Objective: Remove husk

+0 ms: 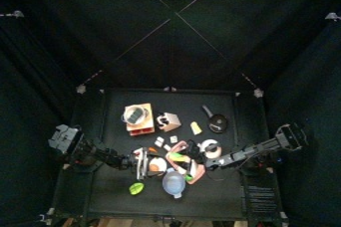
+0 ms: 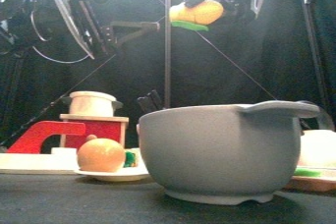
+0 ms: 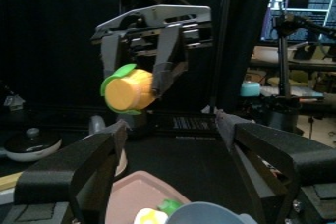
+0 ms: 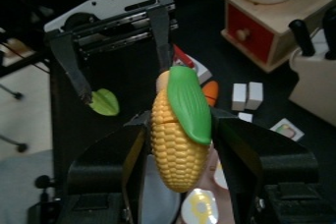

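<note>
An ear of corn with a strip of green husk still on it is held up in the air, my right gripper shut around it. In the front view the corn hangs high above the bowl. The left wrist view shows the corn end-on, with the husk on one side. My left gripper faces it a short way off, jaws wide open and nothing between them. A loose green husk piece shows near one left fingertip; I cannot tell whether it touches.
A big grey bowl stands at the table's front. To its left are a round orange fruit on a white plate and a red box with a white cup on top. Small items crowd the table behind.
</note>
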Available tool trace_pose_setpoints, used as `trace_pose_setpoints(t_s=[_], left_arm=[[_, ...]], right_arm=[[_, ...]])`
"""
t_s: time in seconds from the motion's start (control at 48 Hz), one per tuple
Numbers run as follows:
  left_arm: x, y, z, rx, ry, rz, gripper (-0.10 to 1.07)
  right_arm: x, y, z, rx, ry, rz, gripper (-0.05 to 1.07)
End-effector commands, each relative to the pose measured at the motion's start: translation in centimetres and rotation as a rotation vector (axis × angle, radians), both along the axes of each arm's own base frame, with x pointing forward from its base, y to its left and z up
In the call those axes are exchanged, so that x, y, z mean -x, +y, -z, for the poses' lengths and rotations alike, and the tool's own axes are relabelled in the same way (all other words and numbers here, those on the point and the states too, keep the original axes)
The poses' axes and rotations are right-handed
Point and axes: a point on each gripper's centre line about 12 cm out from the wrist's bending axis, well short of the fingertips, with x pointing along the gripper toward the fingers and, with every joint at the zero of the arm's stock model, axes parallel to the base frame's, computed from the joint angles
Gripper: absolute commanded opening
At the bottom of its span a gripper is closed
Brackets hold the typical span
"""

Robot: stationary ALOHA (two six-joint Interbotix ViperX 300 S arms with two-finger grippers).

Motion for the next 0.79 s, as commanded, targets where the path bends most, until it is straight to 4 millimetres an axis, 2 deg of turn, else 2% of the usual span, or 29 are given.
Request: trace_pose_setpoints(t_s=[0.0, 0.125, 0.208, 0.417, 0.771], left_arm=[[-1.1, -0.1, -1.1, 0.022, -0.045, -0.014, 1.04], [-1.9, 0.3, -0.8, 0.051, -0.038, -0.070, 1.04], [-1.8, 0.5, -0.4, 0.049, -0.024, -0.080, 1.04], [-1.7, 0.7, 0.0, 0.043, -0.013, -0.086, 1.04], [-3.3, -0.7, -0.9, 0.049, -0.055, -0.046, 1.04]], right_arm=[[0.3, -0.7, -1.1, -0.054, -0.055, -0.028, 0.71], [0.0, -0.2, -1.2, -0.095, -0.072, -0.102, 0.71], [0.1, 0.4, -1.7, -0.146, -0.094, -0.150, 0.71], [1.0, 0.8, -1.5, -0.263, -0.111, -0.216, 0.70], [1.2, 0.7, -1.3, -0.286, -0.115, -0.239, 0.70]])
